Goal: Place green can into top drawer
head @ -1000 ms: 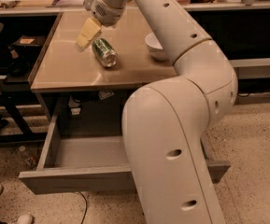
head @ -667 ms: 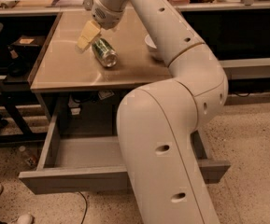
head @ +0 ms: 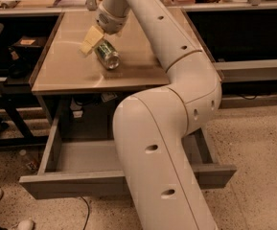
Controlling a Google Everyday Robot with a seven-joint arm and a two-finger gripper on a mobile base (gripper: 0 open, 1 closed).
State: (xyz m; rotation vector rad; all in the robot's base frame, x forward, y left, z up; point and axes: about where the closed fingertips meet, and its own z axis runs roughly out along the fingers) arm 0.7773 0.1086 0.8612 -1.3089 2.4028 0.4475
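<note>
Now the gripper (head: 97, 48) (jaws open beside the green can (head: 108, 56)) hangs over the table (head: 63, 73), top drawer (head: 71, 186) open below.

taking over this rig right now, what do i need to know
Gripper: above the table, right against the green can; its jaws are open, not gripping the can.
Green can: tilted at the tabletop, one silver end toward the camera.
Top drawer: pulled open below the table's front edge.
Done: drawer open, gripper at the can.
Left: likely grip and lift the can, bring it over the front edge, lower it into the drawer and release.
</note>
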